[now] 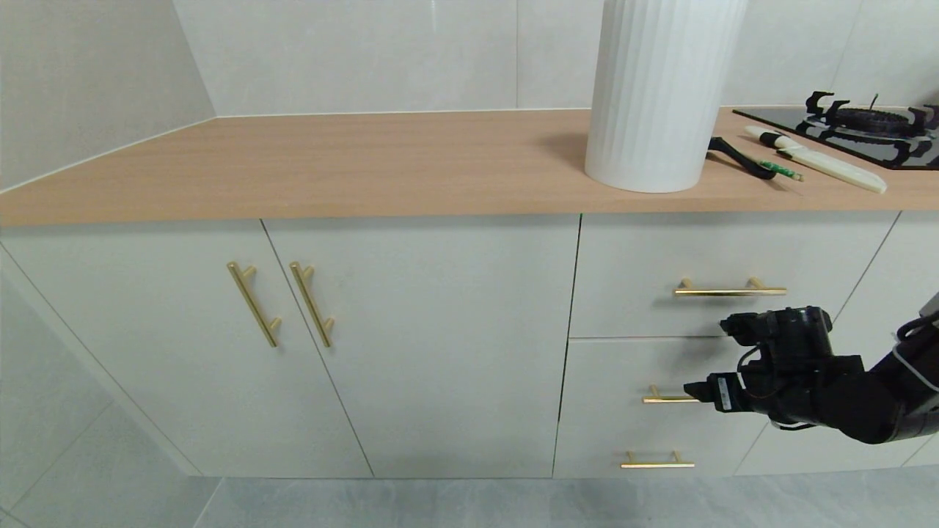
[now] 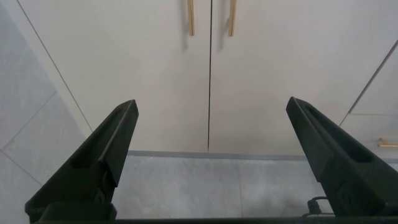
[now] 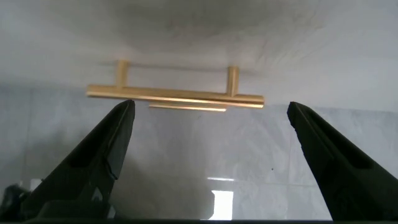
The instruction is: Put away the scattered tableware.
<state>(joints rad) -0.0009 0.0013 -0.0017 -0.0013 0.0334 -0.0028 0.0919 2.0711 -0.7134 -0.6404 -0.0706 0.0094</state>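
On the wooden counter, at its right end, lie a black-handled utensil, a small green piece and a long cream-coloured knife. A tall white ribbed container stands beside them. My right gripper is low in front of the drawers, open, its fingertips just short of the middle drawer's gold handle. In the right wrist view that handle lies across the gap of the right gripper. My left gripper is open and holds nothing, facing the cabinet doors.
A black hob with a pan support occupies the counter's far right corner. Three drawers with gold handles, the top one, stack under the tableware. Two doors with slanted gold handles are to the left. Grey tiled floor runs below.
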